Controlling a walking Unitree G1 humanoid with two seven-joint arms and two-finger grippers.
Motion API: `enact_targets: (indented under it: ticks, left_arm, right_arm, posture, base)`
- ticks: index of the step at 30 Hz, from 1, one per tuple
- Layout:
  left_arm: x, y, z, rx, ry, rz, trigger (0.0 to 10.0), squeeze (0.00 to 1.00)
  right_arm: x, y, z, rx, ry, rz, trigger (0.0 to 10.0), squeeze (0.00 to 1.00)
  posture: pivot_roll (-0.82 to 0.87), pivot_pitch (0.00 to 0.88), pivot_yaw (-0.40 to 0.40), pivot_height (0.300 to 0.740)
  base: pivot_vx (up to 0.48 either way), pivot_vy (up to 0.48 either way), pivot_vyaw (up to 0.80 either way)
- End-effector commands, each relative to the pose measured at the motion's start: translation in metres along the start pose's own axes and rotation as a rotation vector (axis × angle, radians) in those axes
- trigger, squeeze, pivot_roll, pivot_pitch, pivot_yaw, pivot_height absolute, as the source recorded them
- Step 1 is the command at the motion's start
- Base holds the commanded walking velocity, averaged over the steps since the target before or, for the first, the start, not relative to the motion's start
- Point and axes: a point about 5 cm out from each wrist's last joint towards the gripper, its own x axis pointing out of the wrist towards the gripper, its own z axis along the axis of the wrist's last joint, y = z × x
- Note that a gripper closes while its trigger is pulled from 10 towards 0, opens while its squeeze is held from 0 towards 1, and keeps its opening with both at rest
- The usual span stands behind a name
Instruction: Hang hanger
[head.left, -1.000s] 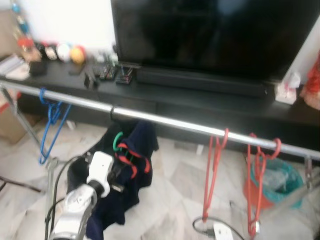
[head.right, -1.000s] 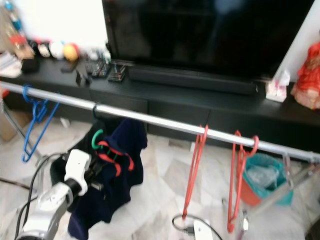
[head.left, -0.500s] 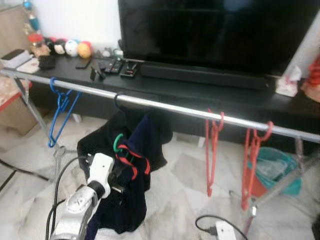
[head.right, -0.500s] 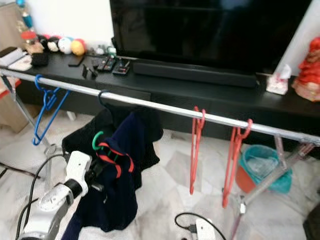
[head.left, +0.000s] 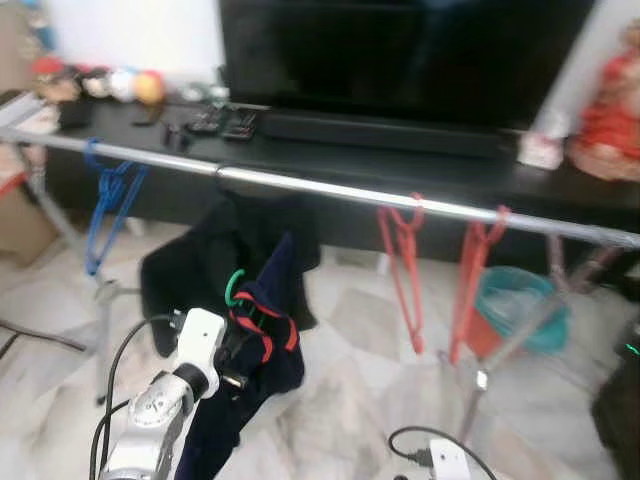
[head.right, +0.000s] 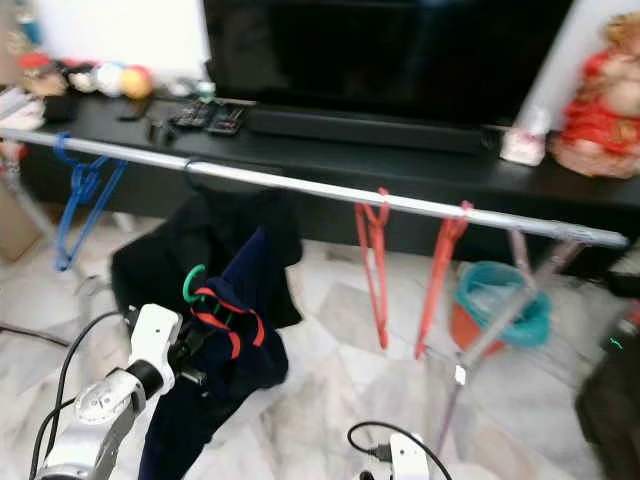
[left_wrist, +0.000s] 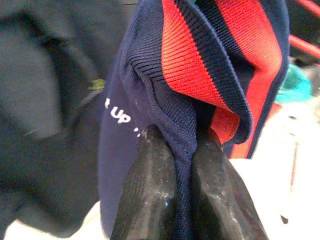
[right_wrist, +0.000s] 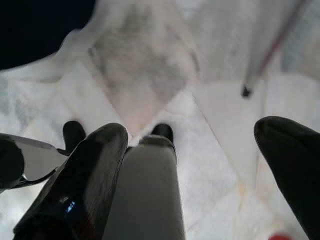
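A silver clothes rail (head.left: 330, 190) runs across the room at chest height. My left gripper (head.left: 240, 345) is below it and nearer to me, shut on a navy garment with red stripes (head.left: 262, 335). That garment sits on a hanger with a green hook (head.left: 233, 288), which is off the rail. In the left wrist view the fingers (left_wrist: 150, 190) pinch the striped navy fabric (left_wrist: 200, 65). A black garment (head.left: 215, 262), a blue hanger (head.left: 105, 205) and two red hangers (head.left: 402, 262) hang on the rail. My right gripper (right_wrist: 195, 160) hangs open over the floor.
Behind the rail stand a black TV console (head.left: 420, 165) with remotes and toys, and a large TV (head.left: 400, 50). A teal bin (head.left: 515, 310) and the rack's leg (head.left: 510, 345) are at the right. A white part and cable (head.left: 435, 462) of my right arm are above the marble floor.
The camera has swung, so the whole scene sits further left and is blurred. My left gripper still holds the striped garment in much the same pose.
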Motion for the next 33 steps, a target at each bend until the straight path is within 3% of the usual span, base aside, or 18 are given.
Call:
enact_targets:
  ticks: [1, 33]
  left_arm:
    - [0.0052, -0.0023, 0.0113, 0.006, -0.048, -0.013, 10.0, 0.00]
    - [0.0052, -0.0023, 0.0118, 0.004, -0.048, -0.013, 10.0, 0.00]
  right_arm:
    - [-0.0008, -0.0018, -0.0037, 0.011, 0.012, -0.008, 10.0, 0.00]
    - [-0.0008, -0.0022, -0.0023, 0.011, 0.003, -0.009, 10.0, 0.00]
  posture:
    - [-0.14, 0.000, -0.033, 0.740]
    - [-0.14, 0.000, -0.035, 0.740]
  base:
    - [-0.251, 0.000, -0.63]
    - [-0.253, 0.000, 0.00]
